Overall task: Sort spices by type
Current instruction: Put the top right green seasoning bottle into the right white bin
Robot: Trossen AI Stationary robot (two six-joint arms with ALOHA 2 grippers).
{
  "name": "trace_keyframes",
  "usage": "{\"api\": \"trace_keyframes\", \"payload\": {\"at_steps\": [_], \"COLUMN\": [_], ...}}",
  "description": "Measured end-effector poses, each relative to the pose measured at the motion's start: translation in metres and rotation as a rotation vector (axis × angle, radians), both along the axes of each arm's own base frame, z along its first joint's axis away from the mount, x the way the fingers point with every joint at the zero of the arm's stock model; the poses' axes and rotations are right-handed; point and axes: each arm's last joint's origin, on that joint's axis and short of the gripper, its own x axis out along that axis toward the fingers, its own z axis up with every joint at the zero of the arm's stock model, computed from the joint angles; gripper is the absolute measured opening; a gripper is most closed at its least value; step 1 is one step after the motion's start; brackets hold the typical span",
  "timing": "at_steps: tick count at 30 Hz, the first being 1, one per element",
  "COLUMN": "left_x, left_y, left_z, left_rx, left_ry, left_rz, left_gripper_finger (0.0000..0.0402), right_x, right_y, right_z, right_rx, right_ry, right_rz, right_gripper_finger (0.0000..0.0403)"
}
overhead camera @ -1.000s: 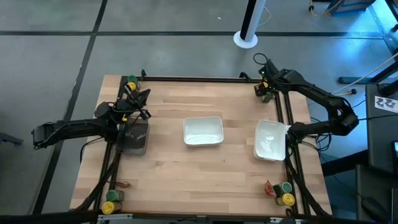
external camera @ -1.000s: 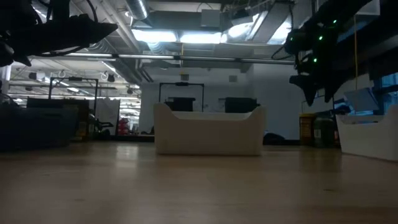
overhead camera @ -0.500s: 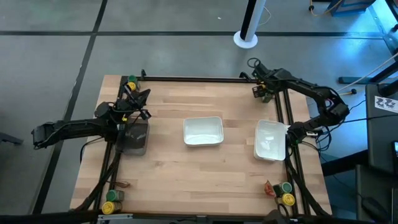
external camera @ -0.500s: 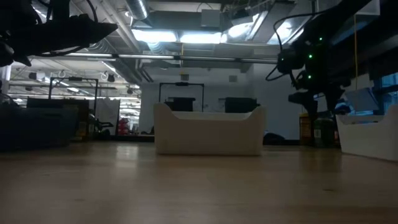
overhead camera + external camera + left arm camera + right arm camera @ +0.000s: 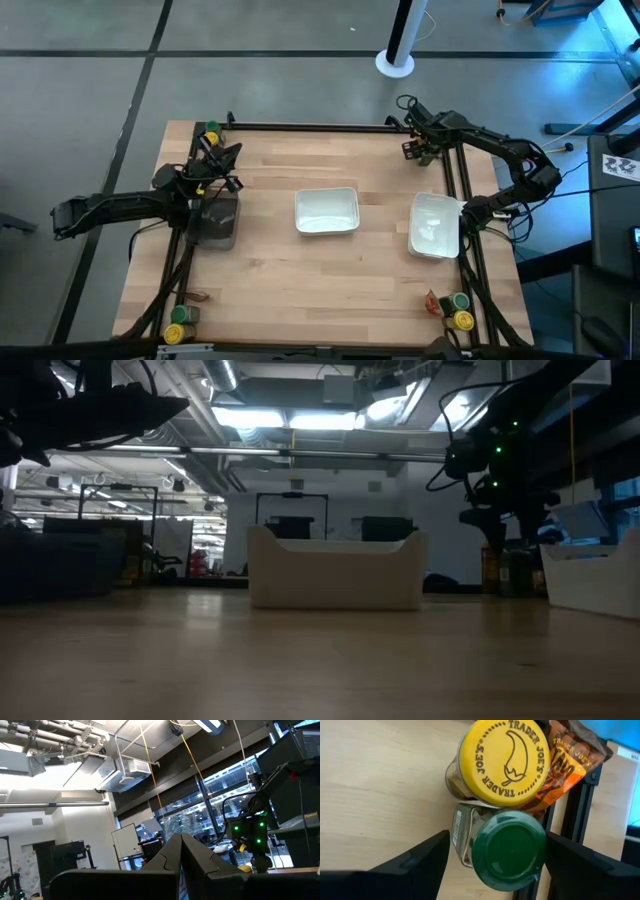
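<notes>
High view: the right gripper (image 5: 418, 150) sits over the far right corner of the wooden table (image 5: 320, 270), directly above a small cluster of spices. Its fingers stand wide apart and hold nothing. The right wrist view shows what lies beneath: a green-lidded jar (image 5: 507, 849) sits between the two dark fingers (image 5: 415, 865), a yellow-lidded jar (image 5: 502, 762) touches it on one side, and an orange packet (image 5: 567, 765) lies against both jars beside the black frame rail (image 5: 580, 820). Whether either finger touches the green-lidded jar cannot be told.

The left gripper (image 5: 222, 160) is near the far left corner, above the far end of the clear grey bin (image 5: 215, 222), fingers fully together and empty. A further jar (image 5: 209, 131) stands at the far left corner just beyond it.

Two white trays rest on the table: the centre tray (image 5: 326, 211) and the right tray (image 5: 434, 224) at the right edge. Both appear to hold no spices.

Other spices remain at the near corners: near left jars (image 5: 180, 321) with a packet beside them, and near right jars (image 5: 459, 310) with a red packet (image 5: 433, 303) touching them.
</notes>
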Motion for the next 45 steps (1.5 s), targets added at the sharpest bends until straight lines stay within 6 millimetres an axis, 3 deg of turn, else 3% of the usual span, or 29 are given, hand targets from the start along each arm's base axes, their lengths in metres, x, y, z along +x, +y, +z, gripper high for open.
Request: {"api": "trace_keyframes", "payload": {"at_steps": [6, 18, 35, 45], "left_x": [0.000, 0.000, 0.000, 0.000], "left_y": [0.000, 0.000, 0.000, 0.000], "left_z": [0.000, 0.000, 0.000, 0.000], "left_rx": [0.000, 0.000, 0.003, 0.006], "left_ry": [0.000, 0.000, 0.002, 0.004], "left_rz": [0.000, 0.000, 0.002, 0.005], "left_gripper_finger": [0.0001, 0.0001, 0.0001, 0.0001], "right_x": [0.004, 0.008, 0.011, 0.021], "right_y": [-0.001, -0.005, -0.007, 0.014], "right_z": [0.000, -0.003, -0.007, 0.013], "right_rx": [0.022, 0.027, 0.040, 0.046], "right_ry": [-0.081, -0.099, -0.103, -0.106], "right_rz": [0.024, 0.044, 0.128, 0.223], "right_gripper_finger": [0.0297, 0.0226, 0.0203, 0.0204]}}
